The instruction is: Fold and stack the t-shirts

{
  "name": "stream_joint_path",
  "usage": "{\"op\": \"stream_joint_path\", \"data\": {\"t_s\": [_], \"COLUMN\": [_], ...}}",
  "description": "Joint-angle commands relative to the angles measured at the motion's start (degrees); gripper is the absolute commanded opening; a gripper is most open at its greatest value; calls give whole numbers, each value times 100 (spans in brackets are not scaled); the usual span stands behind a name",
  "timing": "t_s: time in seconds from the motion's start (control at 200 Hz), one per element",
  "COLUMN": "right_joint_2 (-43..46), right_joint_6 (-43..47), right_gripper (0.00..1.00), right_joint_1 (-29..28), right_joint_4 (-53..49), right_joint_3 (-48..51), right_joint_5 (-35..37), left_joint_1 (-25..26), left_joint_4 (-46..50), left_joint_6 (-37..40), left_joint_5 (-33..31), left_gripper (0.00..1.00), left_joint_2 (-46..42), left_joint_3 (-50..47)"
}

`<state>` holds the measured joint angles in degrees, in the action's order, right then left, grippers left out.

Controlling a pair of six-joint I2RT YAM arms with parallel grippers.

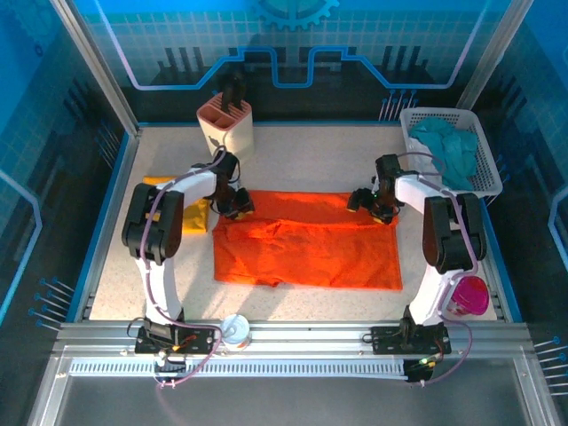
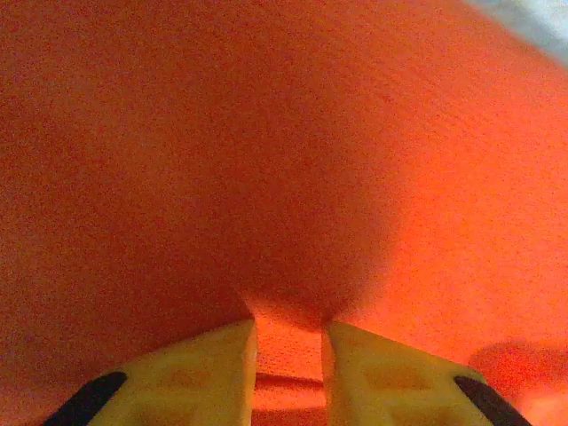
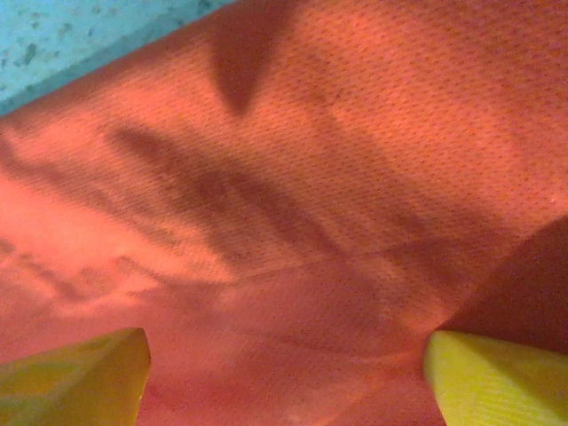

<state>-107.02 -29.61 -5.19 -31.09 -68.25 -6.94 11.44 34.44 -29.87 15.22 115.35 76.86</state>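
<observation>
At the far left corner of the orange-red t-shirt (image 1: 311, 248), spread mid-table, my left gripper (image 2: 288, 333) is part open at the cloth, not yet gripping, to lift that edge for folding, while my right gripper (image 3: 284, 355) hangs wide apart over the far right corner, ready to match.

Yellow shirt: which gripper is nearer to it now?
Left. The left gripper is at the orange shirt's far-left corner, just beside the yellow shirt; the right gripper is near its far-right corner.
</observation>
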Motion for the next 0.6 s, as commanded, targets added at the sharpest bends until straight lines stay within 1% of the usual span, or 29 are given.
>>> {"op": "stream_joint_path", "data": {"t_s": [0.0,0.175,0.25,0.595], "right_joint_2": [-442,-833,-947,-1545], "right_joint_6": [-42,-65,-38,221], "right_gripper": [83,81,80,80], "right_joint_1": [-21,105,147,281], "right_joint_4": [-177,-333,-503,-891], "right_joint_3": [-345,-800,-1060,-2328], "right_joint_5": [263,228,318,331], "left_joint_1": [42,42,42,17], "left_joint_4": [307,632,737,1260], "left_joint_6": [84,157,161,269], "left_joint_5": [-43,50,85,12], "left_gripper": [27,26,26,26], "left_joint_2": [301,834,1006,1687], "left_joint_3": [368,1067,1339,2791]}}
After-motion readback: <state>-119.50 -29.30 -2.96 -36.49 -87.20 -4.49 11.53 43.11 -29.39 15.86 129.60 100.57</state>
